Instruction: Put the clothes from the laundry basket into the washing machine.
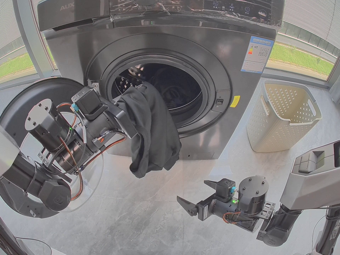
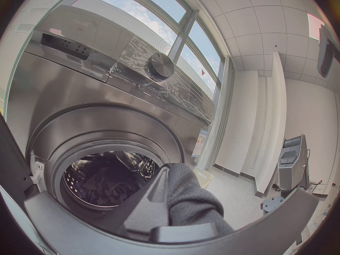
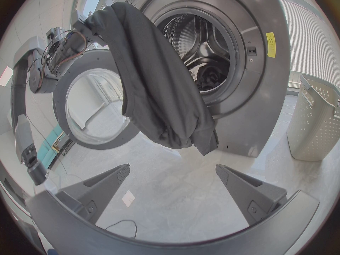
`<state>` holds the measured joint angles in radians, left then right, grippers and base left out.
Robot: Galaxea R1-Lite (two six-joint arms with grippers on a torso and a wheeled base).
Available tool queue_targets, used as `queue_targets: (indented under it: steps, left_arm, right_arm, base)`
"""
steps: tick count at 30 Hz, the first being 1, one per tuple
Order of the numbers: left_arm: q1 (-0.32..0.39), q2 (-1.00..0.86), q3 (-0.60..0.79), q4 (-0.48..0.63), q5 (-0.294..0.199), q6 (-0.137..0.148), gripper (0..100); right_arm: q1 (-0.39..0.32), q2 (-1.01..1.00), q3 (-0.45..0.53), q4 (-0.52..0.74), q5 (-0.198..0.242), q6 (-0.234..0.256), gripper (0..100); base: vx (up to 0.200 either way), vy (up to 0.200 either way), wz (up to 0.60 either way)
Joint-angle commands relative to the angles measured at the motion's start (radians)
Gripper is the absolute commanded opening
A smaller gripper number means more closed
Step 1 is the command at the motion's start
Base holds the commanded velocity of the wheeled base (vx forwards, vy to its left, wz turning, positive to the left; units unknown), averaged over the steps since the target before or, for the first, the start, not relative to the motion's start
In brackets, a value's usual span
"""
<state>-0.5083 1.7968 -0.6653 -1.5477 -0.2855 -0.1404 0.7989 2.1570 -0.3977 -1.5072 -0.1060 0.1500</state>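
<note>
Dark garment [image 1: 152,131] hangs from the left tool [image 1: 136,91], whose fingers [image 2: 152,202] are closed on its upper edge. The cloth is held up in front of the left part of the washing machine's [image 1: 219,54] round opening [image 1: 166,85]. Its lower folds dangle free above the floor [image 1: 141,213]; whether it brushes the rim I cannot tell. In the left wrist view the grey fabric [image 2: 191,199] bulges between the fingers, and more dark clothing [image 2: 102,185] lies inside the drum. The machine door [image 1: 21,103] stands swung open on the robot's left, behind the left arm.

The right tool [image 1: 194,193] is low over the floor in front of the machine, fingers spread wide and holding nothing. The laundry basket [image 1: 283,117], cream and perforated, stands on the floor just right of the machine.
</note>
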Motion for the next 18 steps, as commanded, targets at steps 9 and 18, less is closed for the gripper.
queue_targets:
  steps: [9, 18]
  left_arm:
    - [-0.022, -0.030, 0.009, 0.000, -0.001, -0.001, 0]
    - [-0.033, -0.031, 0.010, 0.000, -0.001, -0.001, 0]
  right_arm:
    - [-0.021, 0.067, -0.334, 0.013, 0.000, -0.006, 100]
    - [0.013, 0.121, -0.428, 0.015, 0.005, -0.017, 100]
  base:
    - [0.000, 0.000, 0.00]
    - [0.000, 0.000, 0.00]
